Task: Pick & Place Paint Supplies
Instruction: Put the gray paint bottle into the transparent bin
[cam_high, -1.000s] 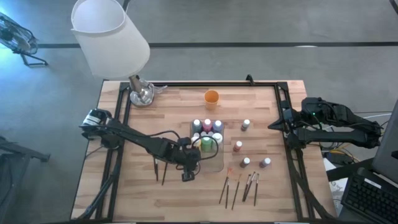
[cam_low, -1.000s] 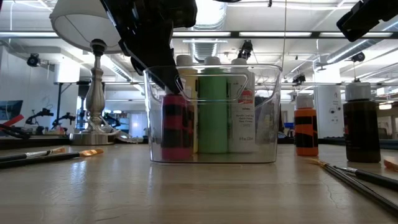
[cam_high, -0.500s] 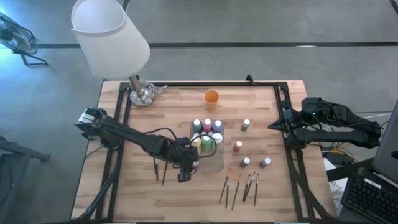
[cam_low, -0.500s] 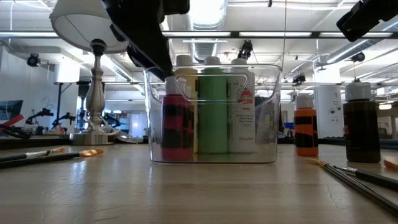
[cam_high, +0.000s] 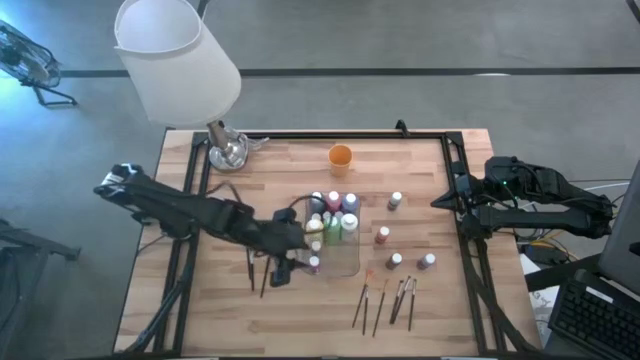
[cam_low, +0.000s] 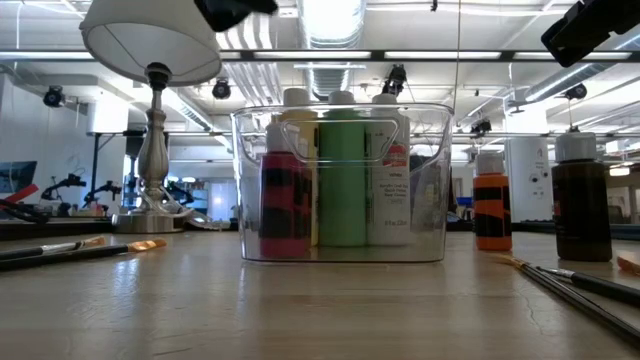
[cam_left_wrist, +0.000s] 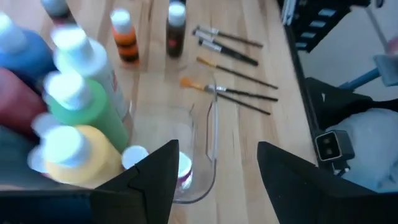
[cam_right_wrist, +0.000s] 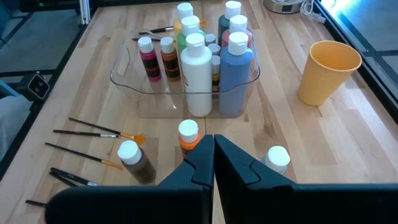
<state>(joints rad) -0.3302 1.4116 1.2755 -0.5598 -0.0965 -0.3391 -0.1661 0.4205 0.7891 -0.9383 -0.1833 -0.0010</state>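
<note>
A clear tray in the middle of the table holds several upright paint bottles, among them a pink one at its near left corner. Several more bottles stand loose on the table right of the tray. Thin brushes lie near them, and two more brushes lie left of the tray. My left gripper hangs open just left of the tray's near left corner, with its fingers above the tray's rim. My right gripper waits shut at the table's right edge.
An orange cup stands beyond the tray, toward the far edge. A lamp with a white shade stands on its metal base at the far left corner. Dark rails frame the table. Bare wood lies along the near edge.
My left gripper has risen from the pink bottle's top at the tray's near left corner. In the low view its fingers have climbed out of the picture. The pink bottle stays upright in the tray.
</note>
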